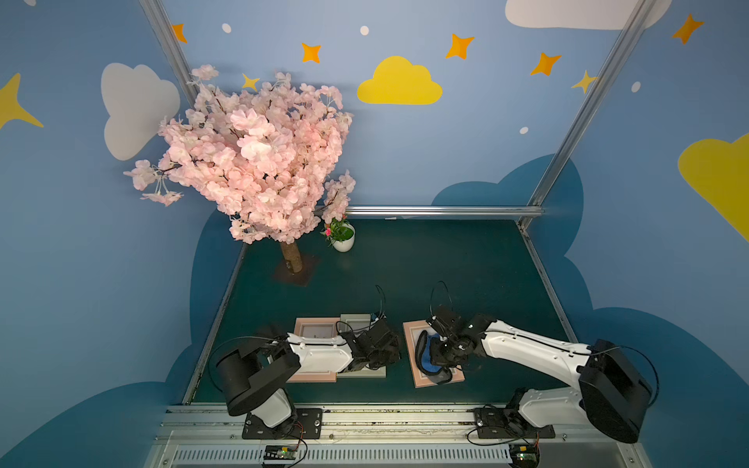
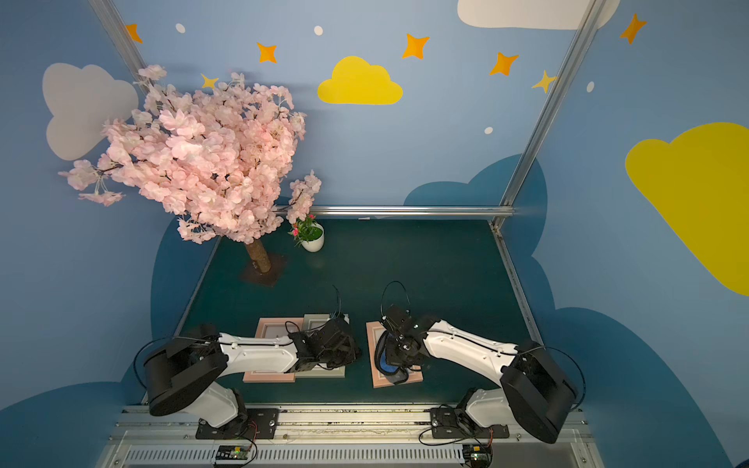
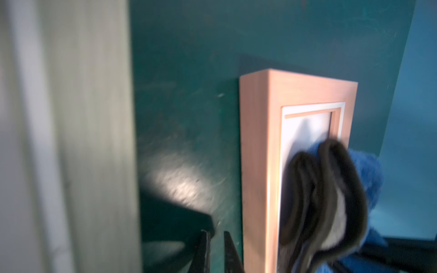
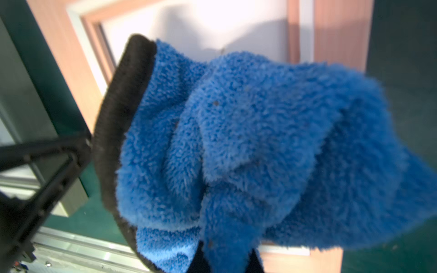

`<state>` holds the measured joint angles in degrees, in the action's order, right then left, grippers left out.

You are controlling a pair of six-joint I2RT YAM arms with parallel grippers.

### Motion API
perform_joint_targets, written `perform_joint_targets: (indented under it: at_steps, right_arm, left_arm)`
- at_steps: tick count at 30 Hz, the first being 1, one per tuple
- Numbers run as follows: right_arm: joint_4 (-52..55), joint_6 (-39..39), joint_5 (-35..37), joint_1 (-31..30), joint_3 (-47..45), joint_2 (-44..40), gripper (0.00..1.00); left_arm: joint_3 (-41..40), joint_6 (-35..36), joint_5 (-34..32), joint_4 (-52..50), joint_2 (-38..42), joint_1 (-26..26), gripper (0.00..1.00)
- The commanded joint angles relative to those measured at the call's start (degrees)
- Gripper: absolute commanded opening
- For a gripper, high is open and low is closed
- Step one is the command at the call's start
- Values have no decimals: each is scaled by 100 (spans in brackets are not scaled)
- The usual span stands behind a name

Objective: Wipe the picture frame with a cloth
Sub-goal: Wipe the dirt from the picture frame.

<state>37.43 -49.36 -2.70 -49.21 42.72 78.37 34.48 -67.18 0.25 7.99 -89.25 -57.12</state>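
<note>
I see the right fingers (image 4: 198,262) clamped shut on the cloth (image 4: 260,141). It is bunched into a thick wad, with the blue plush outward and the dark edging curling along one side. In both top views the cloth (image 1: 429,360) sits over the picture frame (image 1: 410,348), a pink-brown frame with a white inner border. The frame lies flat on the table (image 1: 446,263), near the edge where my arm bases are mounted and towards its right side. The wad covers much of the glass. The frame's far rail and the rail facing the other arm are bare in a top view (image 2: 372,352). I cannot tell from here how firmly the cloth presses on the glass.

From the left wrist camera I see the left fingers (image 3: 204,250) parted by a narrow gap with nothing between them. They are over the bare green strip just beside the picture frame (image 3: 257,141). The view is blurred, and I cannot tell whether they touch the table.

The left arm reaches across two more frames lying side by side near the same edge, a second pink frame (image 1: 316,321) and a grey frame (image 1: 354,318).

Towards the far left corner stand a pink blossom tree (image 1: 251,162) and a small potted plant (image 1: 342,237), well apart from the frames.
</note>
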Motion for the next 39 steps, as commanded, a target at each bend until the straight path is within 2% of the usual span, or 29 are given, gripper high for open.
perform_joint_targets:
  at_steps: [1, 9, 15, 25, 29, 33, 36, 39]
  right_arm:
    - [-238, 322, -63, 191, 361, 291, 0]
    - [-403, 719, -120, 572, 1087, 1056, 0]
    - [-440, 749, -161, 633, 1111, 1156, 0]
    - [-287, 507, -154, 508, 488, 451, 0]
    - [-139, 410, -161, 350, 255, 262, 0]
    - [95, 193, -79, 26, 51, 68, 0]
    - [310, -13, 11, -258, -88, -167, 0]
    - [606, -179, 93, -475, -196, -465, 0]
  left_arm:
    - [-150, -29, 60, 21, 192, 12, 21]
    - [-196, -41, 223, 584, 172, -34, 31]
    - [-184, -88, 299, 988, 13, -132, 35]
    - [71, -67, 268, 940, -548, -297, 32]
    - [216, -19, 127, 505, -592, -326, 31]
    - [414, 61, -92, -160, -575, -361, 27]
    - [419, 64, -105, -210, -585, -370, 22]
    - [437, 56, -89, -236, -637, -369, 22]
